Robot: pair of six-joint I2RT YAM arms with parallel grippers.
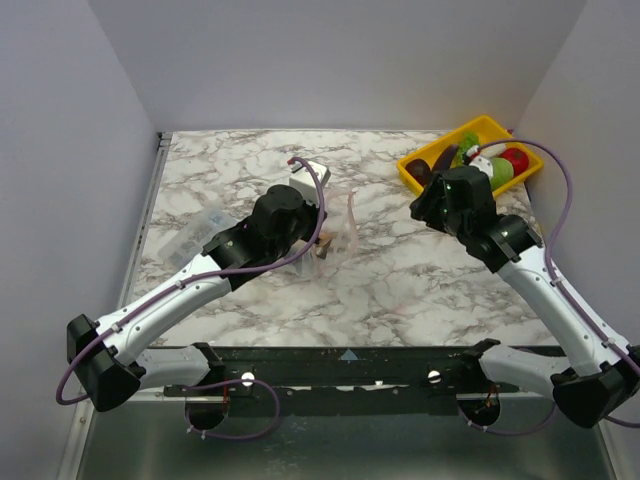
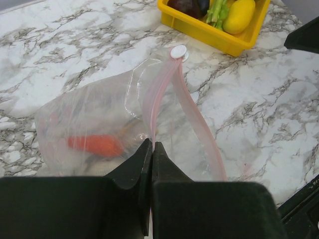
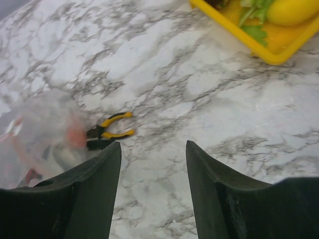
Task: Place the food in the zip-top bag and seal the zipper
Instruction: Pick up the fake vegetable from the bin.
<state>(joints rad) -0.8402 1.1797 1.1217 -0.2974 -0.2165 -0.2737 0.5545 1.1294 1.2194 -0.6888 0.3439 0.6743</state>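
- At mid-table, the zip-top bag [image 2: 99, 112] is held up over the veined marble table [image 2: 60, 45]. It is a thin, clear, crumpled pouch, and a blurred orange-red piece [image 2: 94, 144] shows through it.
- The zipper [image 2: 155, 99] is a narrow pale pink strip arched up off the pouch, with a white slider [image 2: 178, 51] at its far end.
- The left gripper [image 2: 152, 152] has its black fingers pressed together, pinching the zipper's near end.
- The right gripper [image 3: 152, 169] has its fingers spread and holds nothing. It hangs over bare marble between the bag and the tray.
- The rigid yellow tray [image 2: 214, 37] sits at the far right corner. It holds a glossy lemon [image 2: 239, 15], a dark eggplant [image 2: 187, 5], a green stalk [image 2: 217, 10] and a red round fruit [image 1: 515, 158].
- The yellow-handled pliers [image 3: 110, 130] lie just beside the bag, with open marble to the right.
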